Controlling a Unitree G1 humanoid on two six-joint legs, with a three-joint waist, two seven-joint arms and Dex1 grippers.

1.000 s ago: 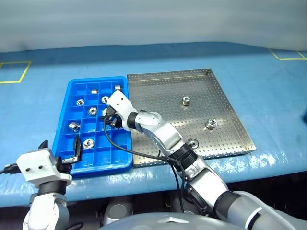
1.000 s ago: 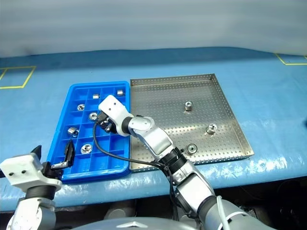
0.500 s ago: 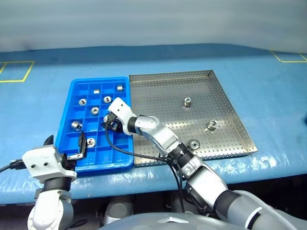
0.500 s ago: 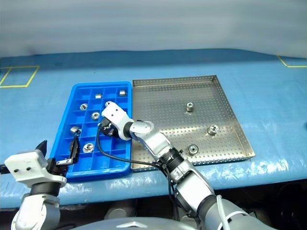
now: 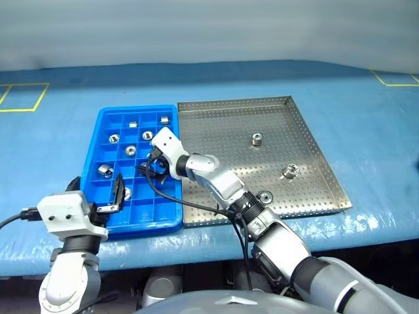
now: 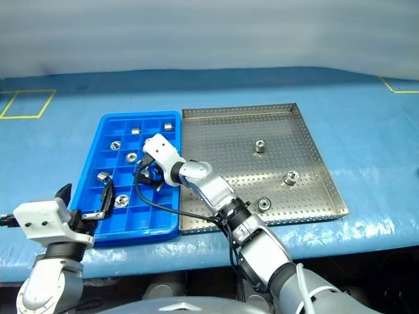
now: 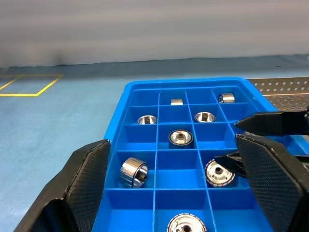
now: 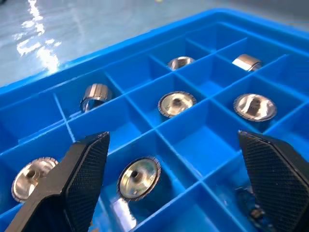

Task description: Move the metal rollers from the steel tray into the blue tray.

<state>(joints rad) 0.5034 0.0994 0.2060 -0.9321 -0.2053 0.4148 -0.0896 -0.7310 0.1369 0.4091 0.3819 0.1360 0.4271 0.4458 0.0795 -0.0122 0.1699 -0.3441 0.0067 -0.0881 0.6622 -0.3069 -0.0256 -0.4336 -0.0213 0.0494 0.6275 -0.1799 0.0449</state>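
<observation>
The steel tray (image 5: pixel 222 131) holds three metal rollers: one at the back (image 5: pixel 256 139), one to the right (image 5: pixel 290 171) and one near the front rim (image 5: pixel 266 196). To its left the blue tray (image 5: pixel 109 118) has several rollers in its compartments, such as one (image 7: pixel 180 137) in the middle. My right gripper (image 8: pixel 173 137) hangs open low over the blue tray's right side, and a roller (image 8: pixel 139 177) lies in the compartment just below it. My left gripper (image 7: pixel 171 145) is open and empty at the blue tray's near left corner, pointing along the tray.
Both trays lie side by side on a blue-covered table (image 5: pixel 366 124). Yellow tape marks sit at the far left (image 5: pixel 23 98) and far right (image 5: pixel 393 78). My right arm and its black cable (image 5: pixel 196 206) reach across the steel tray's near left corner.
My right gripper's fingers have spread apart over the blue tray. The left gripper has crept a little closer to the tray's near edge.
</observation>
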